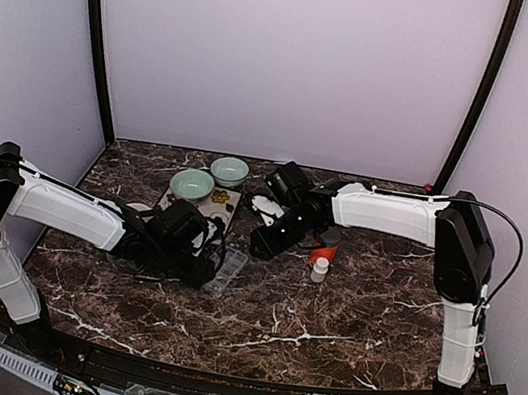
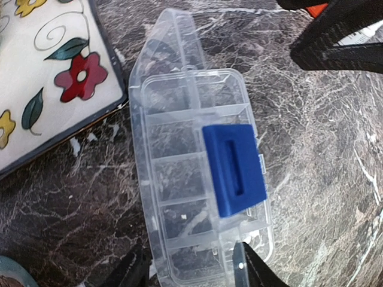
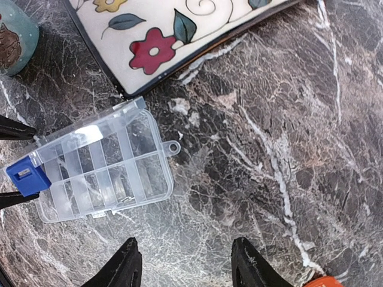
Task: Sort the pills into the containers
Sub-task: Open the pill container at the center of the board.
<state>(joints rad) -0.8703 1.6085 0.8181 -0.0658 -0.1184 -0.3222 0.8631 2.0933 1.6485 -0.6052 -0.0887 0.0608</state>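
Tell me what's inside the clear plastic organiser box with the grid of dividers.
Through the clear plastic organiser box, the cells in view look empty. A blue rectangular piece hides part of some cells.

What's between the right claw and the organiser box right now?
Only bare marble table. The right wrist view shows it: the right claw stands open, the organiser box lies up-left of it, and nothing sits between them.

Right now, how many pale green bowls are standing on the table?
2. One bowl sits at the left side of the flowered tray. The other bowl stands farther back, past the tray's far edge. More could be hidden under the arms.
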